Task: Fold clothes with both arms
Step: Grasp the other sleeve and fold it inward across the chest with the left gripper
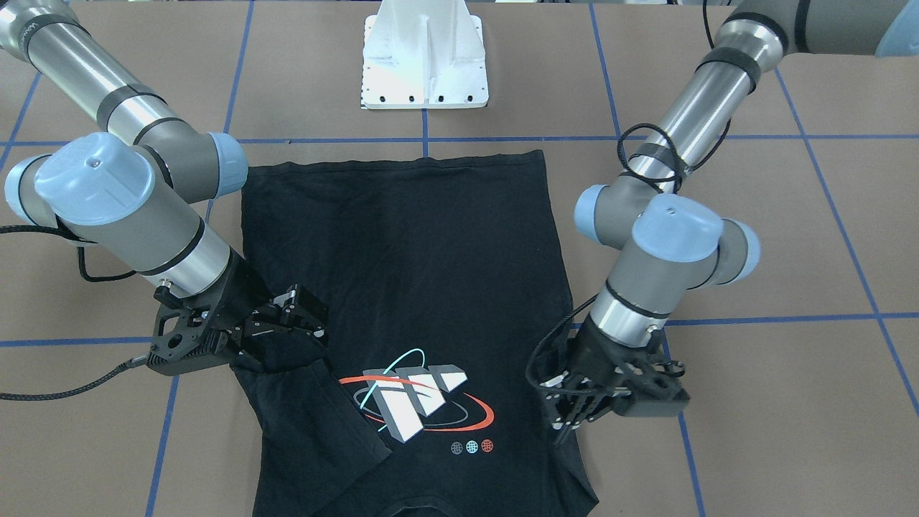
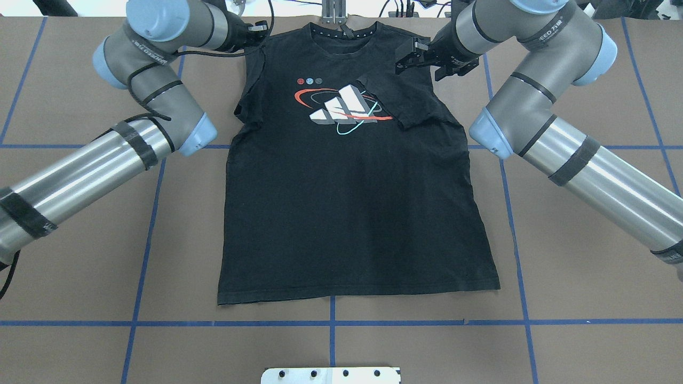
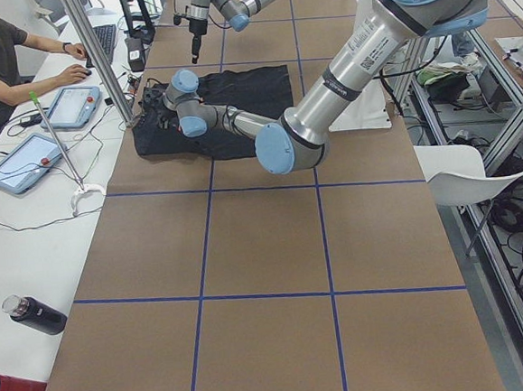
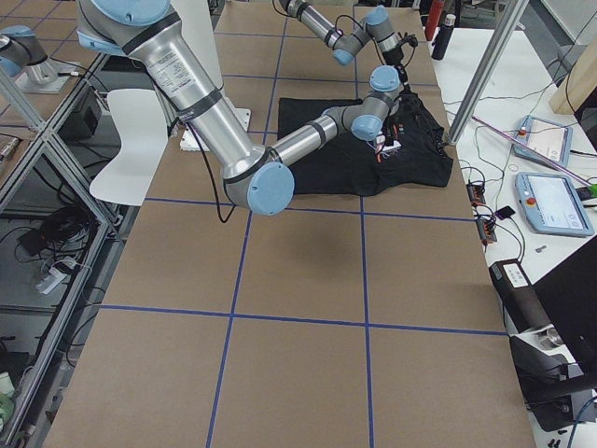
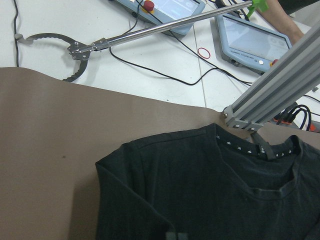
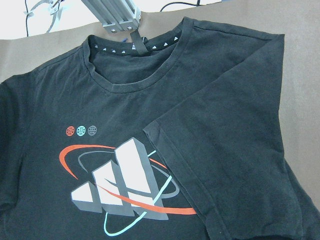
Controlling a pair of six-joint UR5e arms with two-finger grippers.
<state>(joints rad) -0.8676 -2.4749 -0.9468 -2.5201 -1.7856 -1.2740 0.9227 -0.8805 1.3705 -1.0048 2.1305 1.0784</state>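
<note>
- Black two-finger end effector (image 1: pixel 309 314) on the right silver-grey arm hovers with jaws apart and empty, beside the folded-in sleeve (image 2: pixel 397 98).
- Left black end effector (image 1: pixel 567 425) points down at the opposite shoulder edge; it is shut.
- Black short-sleeved T-shirt (image 2: pixel 347 213) lies print-up on the brown, blue-gridded tabletop (image 2: pixel 560 266).

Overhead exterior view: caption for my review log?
Black T-shirt, print up; sleeve by right gripper folded onto the print, left gripper at opposite shoulder.

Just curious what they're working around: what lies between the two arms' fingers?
The black T-shirt's chest print and one sleeve folded in over its edge, best seen in the overhead view.
</note>
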